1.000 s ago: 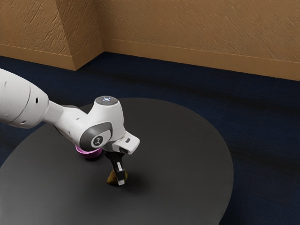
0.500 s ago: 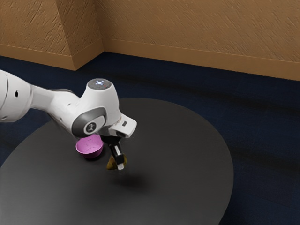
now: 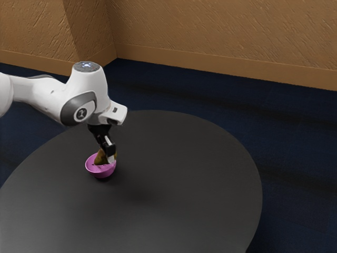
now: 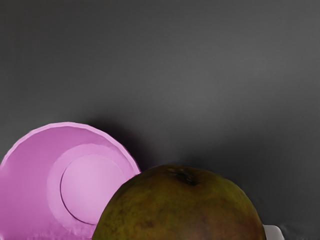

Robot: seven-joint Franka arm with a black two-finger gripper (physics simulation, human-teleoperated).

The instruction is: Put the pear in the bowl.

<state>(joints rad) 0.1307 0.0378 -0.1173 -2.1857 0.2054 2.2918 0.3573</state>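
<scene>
Right at the pink bowl point(image 3: 96, 169) on the dark round table point(image 3: 184, 179), held the brownish-green pear point(image 3: 100, 157) clamped in the gripper point(image 3: 109, 157), overlapping the bowl's rim in both views. Could not tell its exact height.

Bowl point(image 4: 30, 185): smooth, plastic-looking, satin finish inside. Pear point(image 4: 180, 215): skin fairly smooth, mottled, low sheen. Bench point(image 3: 184, 195): even, matt top. Arm point(image 3: 89, 84), 10 o'clock in the exterior view: smooth, plastic-like shell, soft gloss. Wall point(image 3: 210, 31), 12 o'clock: rough, grooved, plaster-like. Floor point(image 3: 295, 137), 3 o'clock: matt, carpet-like.
</scene>
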